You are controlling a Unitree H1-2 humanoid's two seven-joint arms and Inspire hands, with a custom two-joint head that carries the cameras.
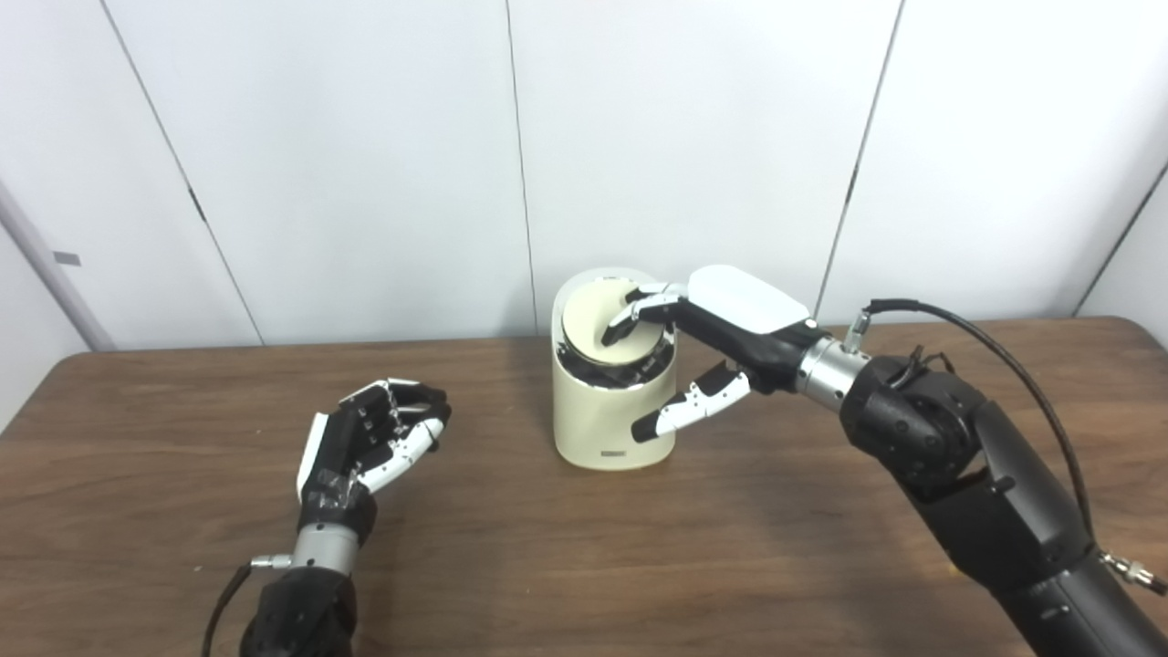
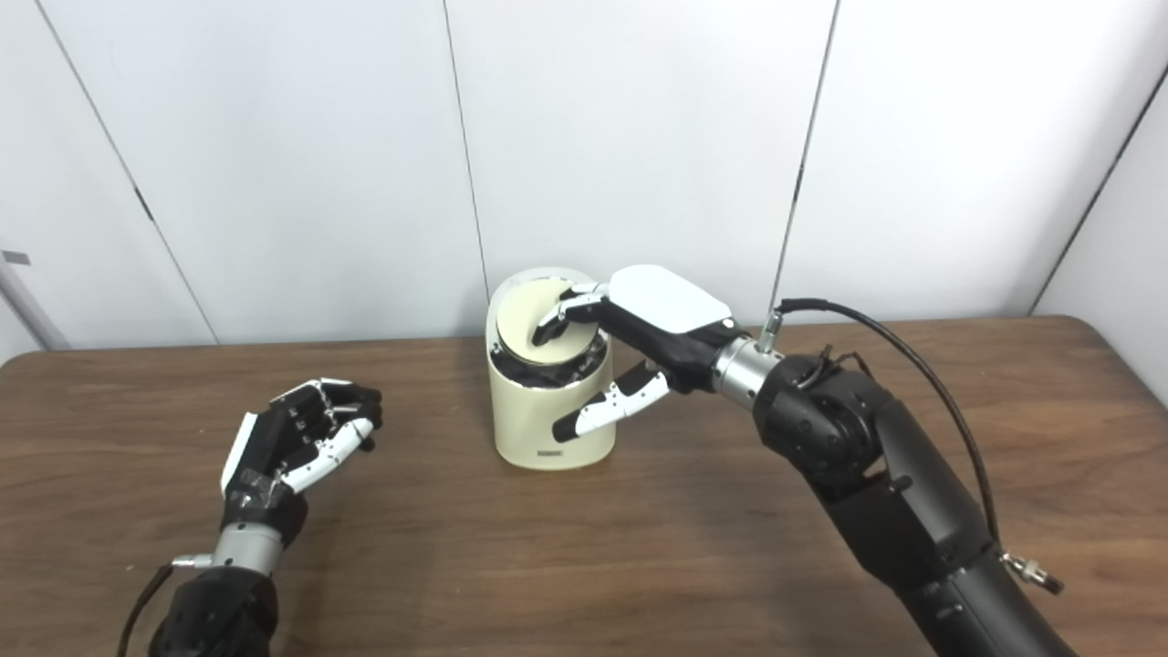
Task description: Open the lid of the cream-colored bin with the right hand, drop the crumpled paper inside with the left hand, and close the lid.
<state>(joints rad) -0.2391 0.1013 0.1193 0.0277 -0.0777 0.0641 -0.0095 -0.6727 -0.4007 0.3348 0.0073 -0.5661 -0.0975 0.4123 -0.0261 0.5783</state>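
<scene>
Foreground: the left hand [image 1: 370, 438] hovers above the wooden table [image 1: 584, 566] to the left of the bin, well apart from it, fingers curled inward. Whether the crumpled paper sits inside that curl cannot be told; no paper shows anywhere in either view.

Middle ground: the cream-colored bin [image 1: 610, 420] stands upright near the table's centre. The right hand [image 2: 652, 324] reaches in from the right, its fingertips [image 1: 630, 321] pressing on the round swing lid [image 2: 538, 330], which sits tilted within a shiny rim; the thumb [image 2: 607, 409] hangs free beside the bin's wall, grasping nothing.

Handling, as a judgement: the bin looks light, rigid and smooth-walled, so a sideways push might slide or tip it. The lid probably pivots; pressure belongs near its edge, directed downward.

Background: white wall panels [image 1: 693, 137].
</scene>
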